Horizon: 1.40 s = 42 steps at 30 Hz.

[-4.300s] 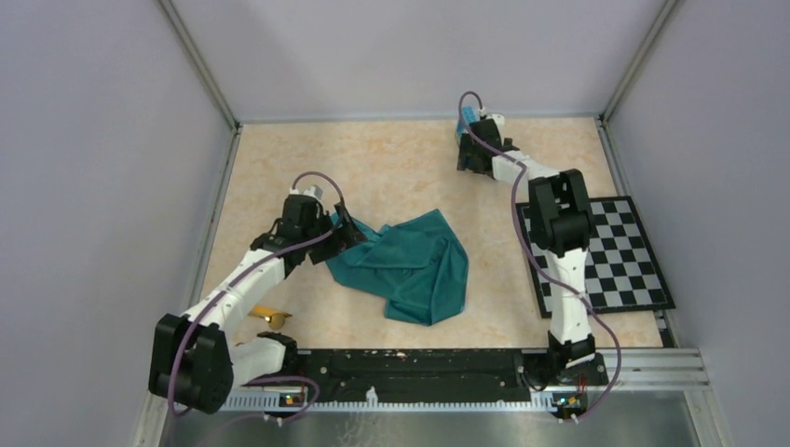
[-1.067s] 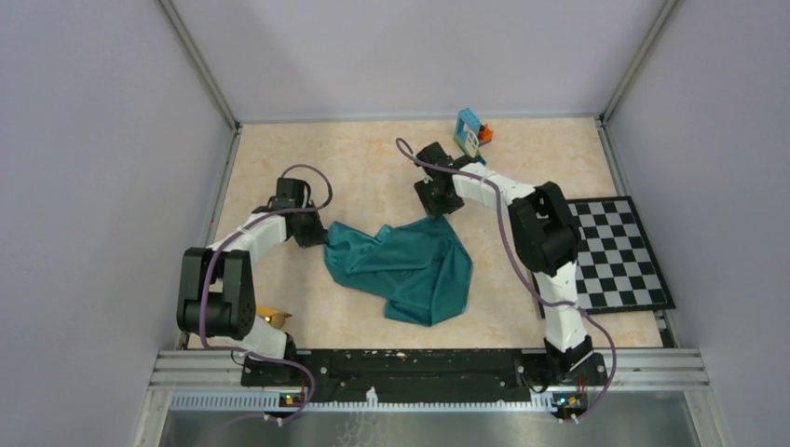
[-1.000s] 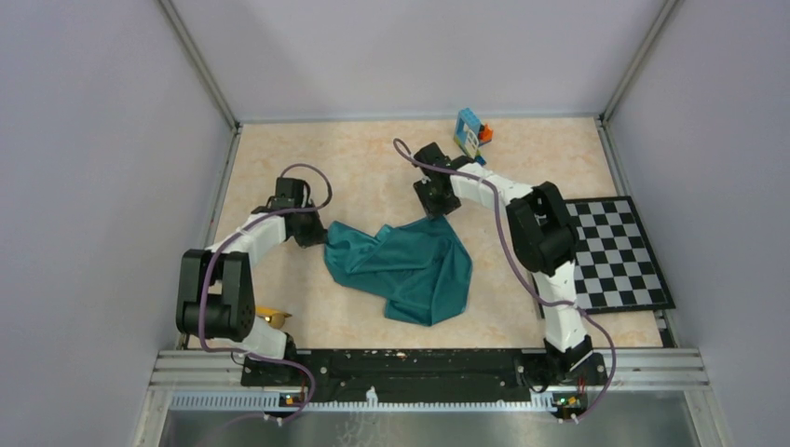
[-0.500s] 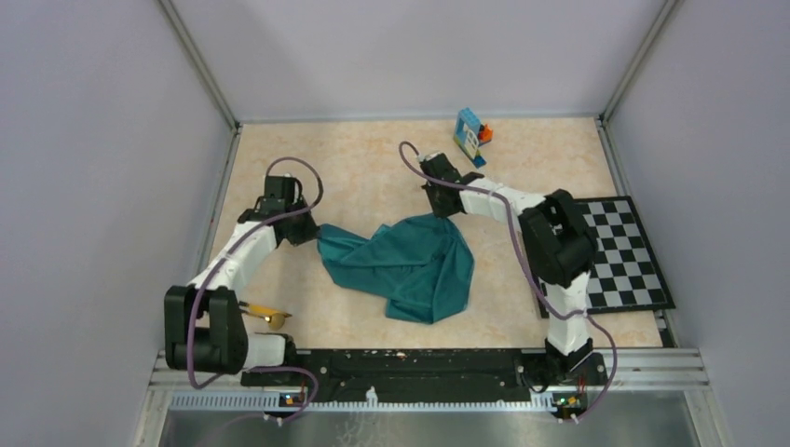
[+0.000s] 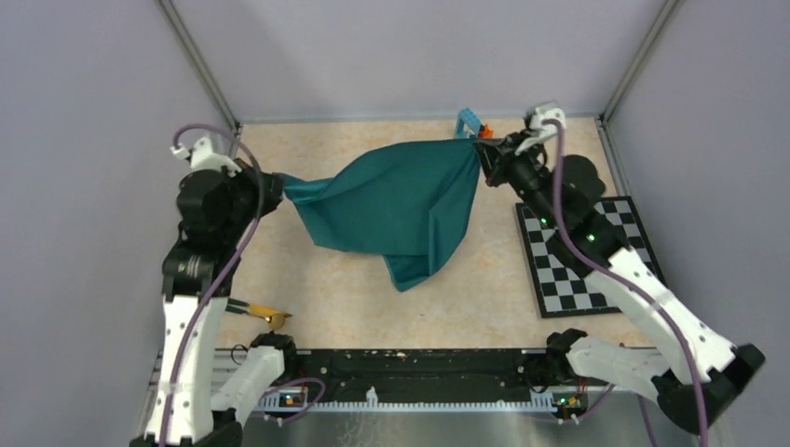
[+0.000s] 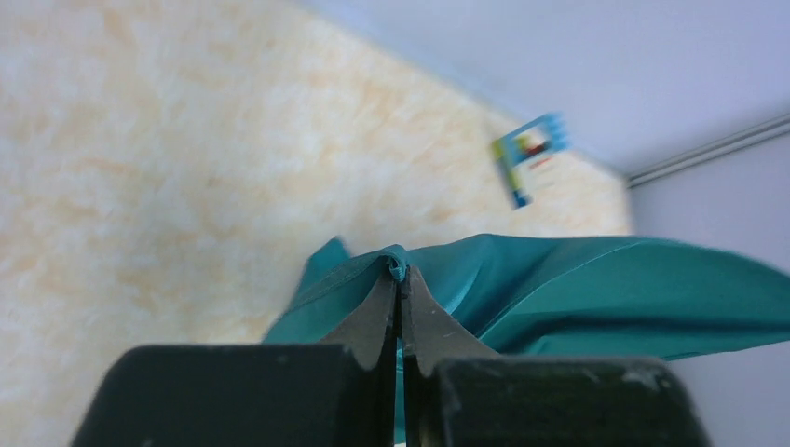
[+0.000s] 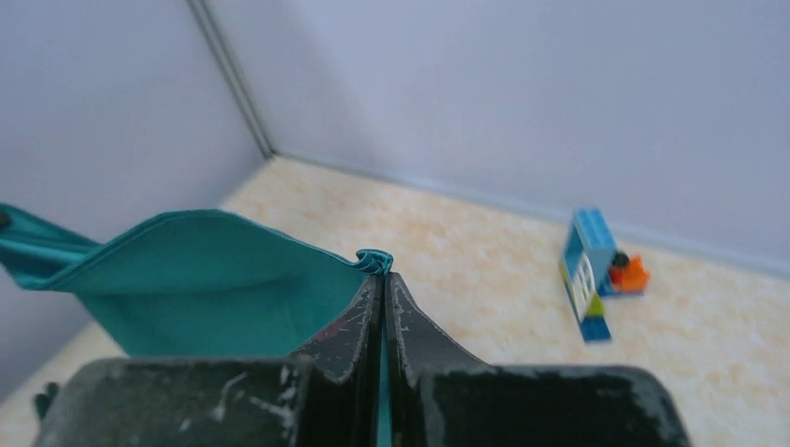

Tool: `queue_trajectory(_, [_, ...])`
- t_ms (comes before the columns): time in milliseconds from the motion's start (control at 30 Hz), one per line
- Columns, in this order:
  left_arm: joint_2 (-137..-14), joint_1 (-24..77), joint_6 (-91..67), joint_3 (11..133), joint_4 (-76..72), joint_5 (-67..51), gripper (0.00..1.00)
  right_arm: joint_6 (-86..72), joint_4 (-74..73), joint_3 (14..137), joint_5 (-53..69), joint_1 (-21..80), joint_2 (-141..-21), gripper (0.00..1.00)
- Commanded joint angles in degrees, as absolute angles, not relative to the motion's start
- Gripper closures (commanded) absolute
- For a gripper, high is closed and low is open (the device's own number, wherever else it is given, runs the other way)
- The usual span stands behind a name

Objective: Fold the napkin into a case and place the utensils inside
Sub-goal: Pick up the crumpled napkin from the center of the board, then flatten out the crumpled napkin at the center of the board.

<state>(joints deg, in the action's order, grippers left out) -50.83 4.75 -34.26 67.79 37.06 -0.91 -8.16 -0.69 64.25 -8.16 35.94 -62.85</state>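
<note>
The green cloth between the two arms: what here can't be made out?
- Top view: the napkin hides the table beneath it; whether its low tip touches down is unclear.
- Top view: the utensils are too small to count.
- Left wrist view: the toy blocks are blurred.
- Wrist views: the left pincer and right pincer cover the napkin's pinched corners.

Even, soft overhead light; faint shadows; wrist views blurred toward the background.
</note>
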Motion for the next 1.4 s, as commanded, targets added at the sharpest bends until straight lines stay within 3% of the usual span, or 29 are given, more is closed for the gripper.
queue_trajectory(0, [-43.2, 4.7, -35.9, 76.7, 37.4, -4.0, 1.00, -9.6, 4.9, 61.2, 2.7, 37.1, -52.3, 1.00])
queue_trajectory(333, [-32.6, 4.7, -36.3, 85.9, 27.3, -8.6, 1.00, -15.5, 12.7, 64.5, 18.1, 37.2, -39.2, 1.00])
queue_trajectory(433, [-32.9, 4.7, -36.9, 86.6, 24.6, -9.6, 1.00, -16.9, 15.5, 64.4, 16.9, 37.2, -38.8, 1.00])
queue_trajectory(567, [-34.5, 4.7, -37.1, 85.3, 23.6, -7.1, 1.00, -16.6, 13.5, 65.1, 5.8, 37.2, -41.0, 1.00])
queue_trajectory(800, [-45.0, 4.8, -38.3, 78.5, 28.9, 7.5, 1.00, -13.2, 7.0, 68.4, -18.6, 36.9, -52.9, 1.00])
queue_trajectory(1067, [-65.7, 4.7, -33.9, 67.9, 13.0, 10.7, 1.00, -13.3, 18.0, 65.8, -14.6, 27.4, -74.7, 1.00])
queue_trajectory(1233, [-85.0, 3.1, -33.3, 69.3, 7.8, 12.5, 0.92, -7.3, 19.2, 75.7, -14.2, 25.5, -98.8, 1.00])
queue_trajectory(1333, [-98.0, 1.3, -33.0, 78.8, 13.9, 9.9, 0.81, -4.7, 0.6, 94.1, -17.5, 25.4, -113.1, 0.73])
queue_trajectory(1367, [-101.7, 1.0, -32.2, 82.7, 17.5, 10.1, 0.71, -4.7, -6.5, 100.8, -17.6, 25.5, -116.7, 0.57])
